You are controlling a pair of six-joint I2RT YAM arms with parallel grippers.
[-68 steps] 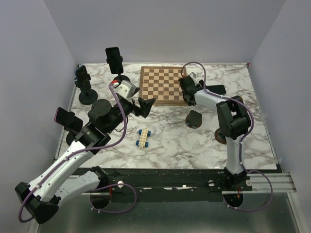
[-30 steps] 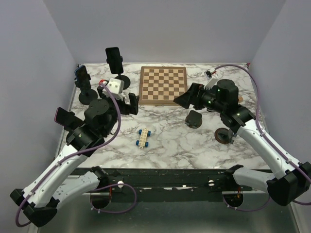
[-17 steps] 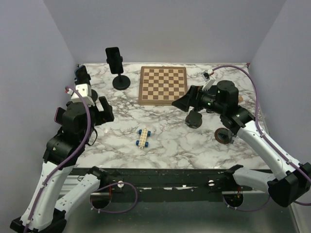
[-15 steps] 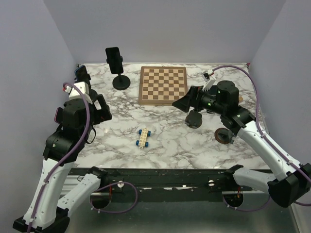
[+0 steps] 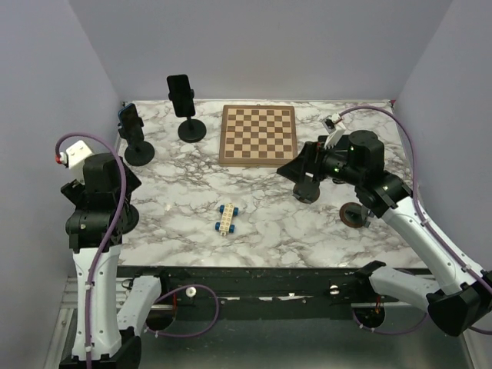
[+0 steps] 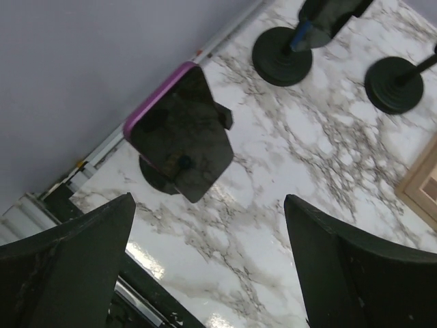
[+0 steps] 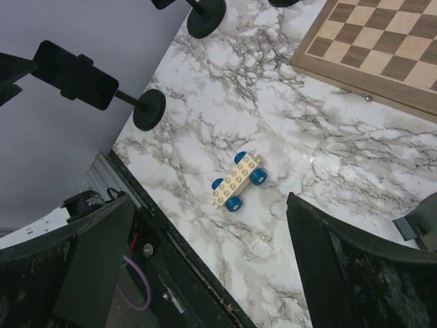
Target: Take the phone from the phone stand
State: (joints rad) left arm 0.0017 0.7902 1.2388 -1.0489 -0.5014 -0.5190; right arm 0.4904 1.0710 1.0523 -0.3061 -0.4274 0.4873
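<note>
My left pincer (image 6: 208, 198) hangs at the near left edge of the table (image 6: 293, 150), jaws at their widest, nothing between them; just below it the purple-cased phone (image 6: 181, 130) sits tilted in the clamp of its phone stand (image 6: 151, 179), untouched; the approach, I judge, is the step in hand; next I must come down, straddle the phone's long edges, close and lift it clear; farther off stands another stand (image 6: 281, 55); my right pincer (image 7: 209, 199) hovers wide and empty by the near right corner of the chessboard.
</note>
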